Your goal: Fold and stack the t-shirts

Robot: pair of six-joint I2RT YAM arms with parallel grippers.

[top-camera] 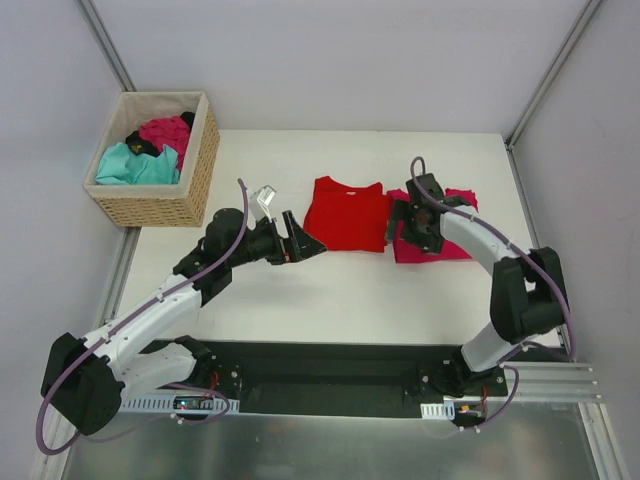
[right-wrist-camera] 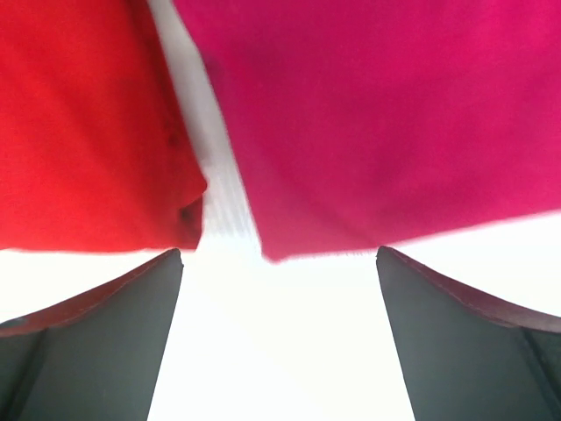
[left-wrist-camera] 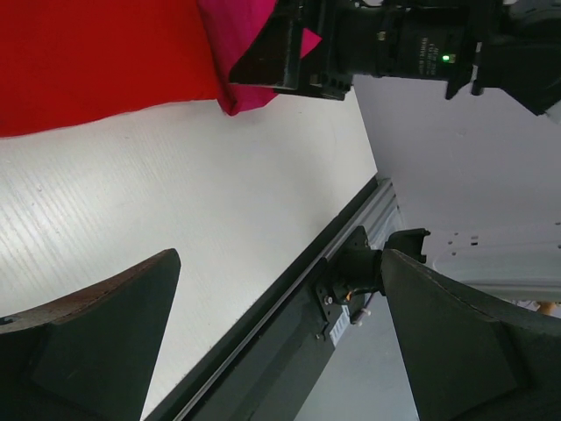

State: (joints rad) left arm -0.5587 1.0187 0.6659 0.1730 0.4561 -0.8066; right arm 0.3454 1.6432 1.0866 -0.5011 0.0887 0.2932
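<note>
Red t-shirt (top-camera: 347,215) and crimson t-shirt (top-camera: 435,250) lie folded side by side, unstacked; left gripper (top-camera: 303,241) and right gripper (top-camera: 403,224) flank the red one, both jaws wide and empty, likely poised to stack.

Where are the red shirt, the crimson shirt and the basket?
red shirt (top-camera: 345,215): top view, middle of the cloth.
crimson shirt (right-wrist-camera: 377,114): right wrist view, middle of the visible cloth.
basket (top-camera: 150,208): top view, its near woven wall.
</note>
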